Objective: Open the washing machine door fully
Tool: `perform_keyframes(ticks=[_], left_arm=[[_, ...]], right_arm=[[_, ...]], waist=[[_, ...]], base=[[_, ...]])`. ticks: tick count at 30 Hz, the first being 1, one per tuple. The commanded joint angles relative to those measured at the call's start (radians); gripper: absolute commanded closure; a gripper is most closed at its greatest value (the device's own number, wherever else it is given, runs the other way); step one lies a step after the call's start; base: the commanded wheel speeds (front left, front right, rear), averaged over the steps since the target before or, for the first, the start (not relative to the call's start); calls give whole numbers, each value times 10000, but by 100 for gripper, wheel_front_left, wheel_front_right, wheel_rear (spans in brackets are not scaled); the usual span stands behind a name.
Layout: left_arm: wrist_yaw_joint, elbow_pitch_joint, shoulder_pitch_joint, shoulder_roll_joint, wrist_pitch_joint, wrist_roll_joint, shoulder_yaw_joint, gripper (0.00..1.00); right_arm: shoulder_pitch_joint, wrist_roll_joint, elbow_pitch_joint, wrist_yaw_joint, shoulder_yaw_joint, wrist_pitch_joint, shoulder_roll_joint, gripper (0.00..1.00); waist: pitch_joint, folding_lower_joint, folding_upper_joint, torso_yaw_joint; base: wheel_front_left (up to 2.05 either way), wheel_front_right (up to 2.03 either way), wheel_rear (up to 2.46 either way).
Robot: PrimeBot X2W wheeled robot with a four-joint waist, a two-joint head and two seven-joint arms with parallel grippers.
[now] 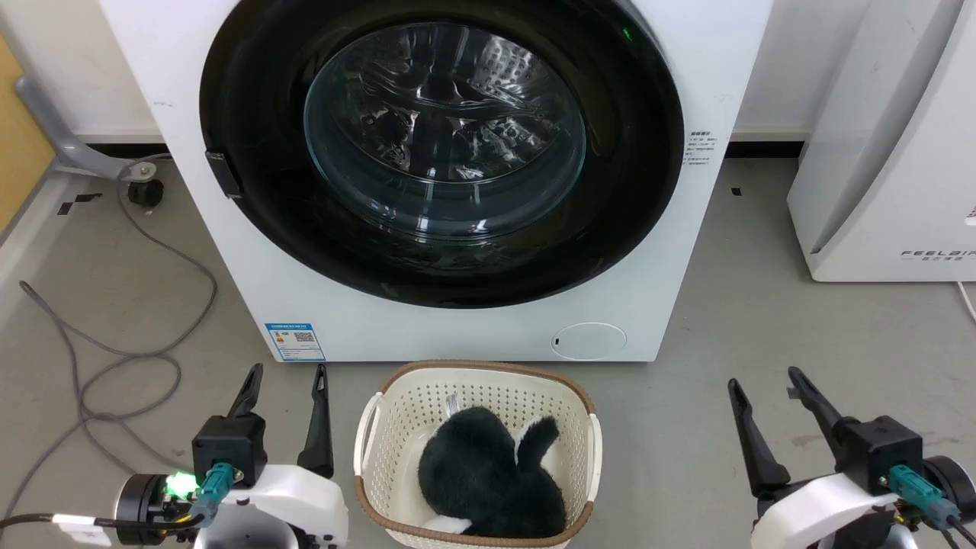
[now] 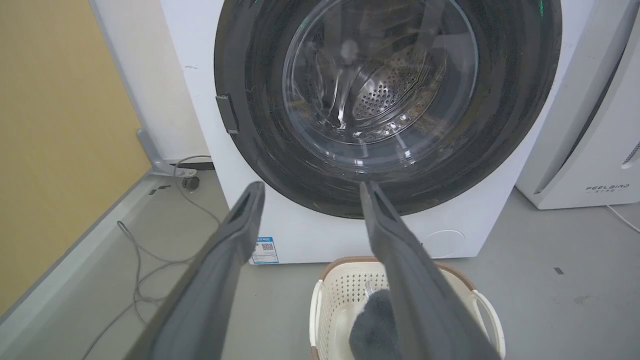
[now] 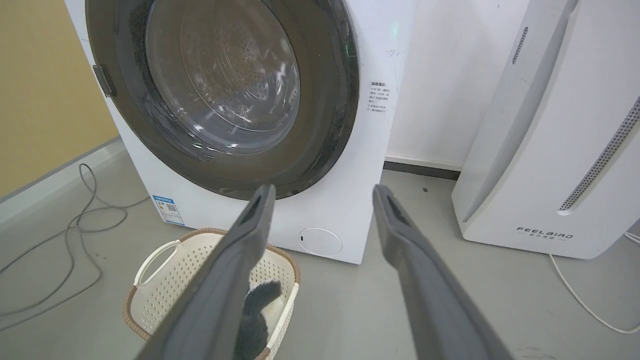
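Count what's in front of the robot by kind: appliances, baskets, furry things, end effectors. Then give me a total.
Appliances: 2, washing machine and white FEELBIRD appliance
Laundry basket: 1
Dark furry item: 1, inside it
End effectors: 2, left end effector and right end effector, both open
Total: 6

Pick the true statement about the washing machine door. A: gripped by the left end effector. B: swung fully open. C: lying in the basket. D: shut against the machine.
D: the washing machine door lies flat against the washing machine, and the left end effector hangs open, clear of it.
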Motion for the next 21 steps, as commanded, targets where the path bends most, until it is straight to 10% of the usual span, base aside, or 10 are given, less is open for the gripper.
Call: perform_keyframes(ticks=[1,15,17,21], left_arm=[[69,22,-13,0,-98,-60,-37,0],[272,39,-19,1,-390,-152,-165,0],[305,41,-18,1,-432,-169,-182,0],[371,46,-13,2,-515,-205,-218,0]], right_arm=[[-34,105,-58,1,-70,-97,1,0],[-65,838,-283,1,-279,-389,2,0],[-69,985,-299,2,-302,-431,2,95],[-77,1438,-305,2,-355,-515,2,100]], waist=[[1,0,0,0],[7,0,0,18],[10,0,0,22],[14,0,0,28]], base=[[0,0,0],[0,0,0],[0,0,0],[0,0,0]])
